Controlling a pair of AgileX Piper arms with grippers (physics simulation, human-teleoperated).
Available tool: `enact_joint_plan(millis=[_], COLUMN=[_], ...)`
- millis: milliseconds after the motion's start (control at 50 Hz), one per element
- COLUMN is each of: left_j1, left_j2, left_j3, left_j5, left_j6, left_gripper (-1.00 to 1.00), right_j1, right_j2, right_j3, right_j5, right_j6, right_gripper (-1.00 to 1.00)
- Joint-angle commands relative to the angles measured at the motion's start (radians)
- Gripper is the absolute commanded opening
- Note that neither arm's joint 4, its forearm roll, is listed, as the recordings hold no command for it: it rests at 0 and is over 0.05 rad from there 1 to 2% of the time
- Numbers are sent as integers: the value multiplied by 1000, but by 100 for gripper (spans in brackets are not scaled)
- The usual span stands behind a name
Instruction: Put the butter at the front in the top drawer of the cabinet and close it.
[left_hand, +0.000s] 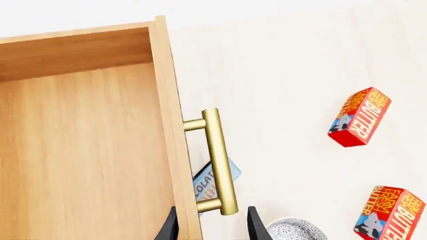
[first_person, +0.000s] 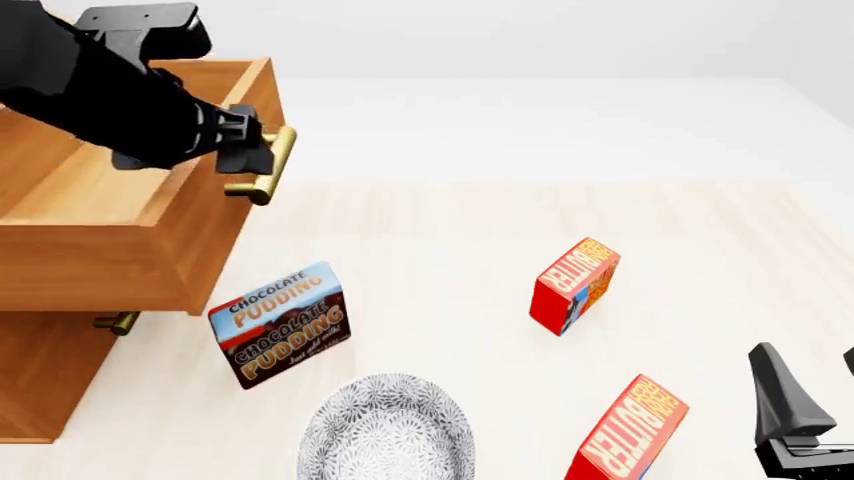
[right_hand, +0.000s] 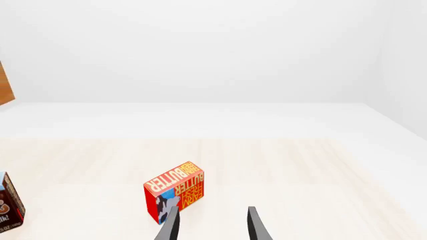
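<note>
Drawer open, butter waiting on the tabletop

My left tool (first_person: 256, 150) sits at the top drawer (first_person: 200, 215) handle at upper left — whether it's clamped I cannot tell; my right tool (right_hand: 212, 225) hangs open. The front butter (first_person: 625, 432), lower right, red with an orange lettered face, looks light and stiff — I'd pinch its broad faces.

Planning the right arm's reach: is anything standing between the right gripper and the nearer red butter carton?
Nothing visible. The right gripper sits open beside the near red butter carton, bare light table between; the patterned white bowl lies on the carton's other side.
</note>
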Motion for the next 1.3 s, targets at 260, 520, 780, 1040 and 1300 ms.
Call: enact_joint_plan(millis=[260, 520, 780, 1040, 1300], left_j1=[-13, -79, -231, -346, -429], left_j2=[-55, -47, -1, 99, 219], left_j3=[-186, -229, -200, -186, -199], left_j5=[72, 85, -34, -117, -205], left_j6=[122, 175, 214, 197, 214], left_gripper=[100, 100, 100, 100, 100], right_j1=[0, 0, 0, 0, -1], right_j2=[0, 0, 0, 0, -3], right_j3=[1, 1, 1, 1, 4], right_j5=[-1, -1, -1, -1, -2], right_j6=[0, 0, 0, 1, 0], right_gripper=[100, 100, 100, 100, 100])
